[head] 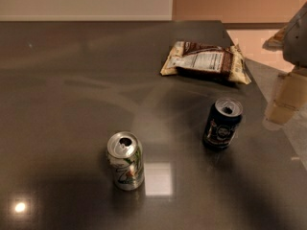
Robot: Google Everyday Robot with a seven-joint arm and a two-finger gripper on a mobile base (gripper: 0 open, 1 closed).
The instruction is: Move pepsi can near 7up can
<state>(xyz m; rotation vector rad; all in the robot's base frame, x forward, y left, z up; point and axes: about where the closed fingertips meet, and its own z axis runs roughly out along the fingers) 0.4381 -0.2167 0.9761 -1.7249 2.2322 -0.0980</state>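
The pepsi can (222,123) stands upright, well apart from the 7up can (125,160) at its left. The gripper (284,97) hangs at the right edge; it is open.

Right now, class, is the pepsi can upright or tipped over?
Upright: the pepsi can stands on its base, silver top up. The gripper is at the right edge.

The claw (284,97) hangs at the tabletop's (57,104) right edge, with open surface between it and the upright pepsi can (222,123). A snack bag (206,61) lies flat behind that can, toward the far right corner. The 7up can (125,161) stands well apart, closer to the near edge, with open surface between the cans.
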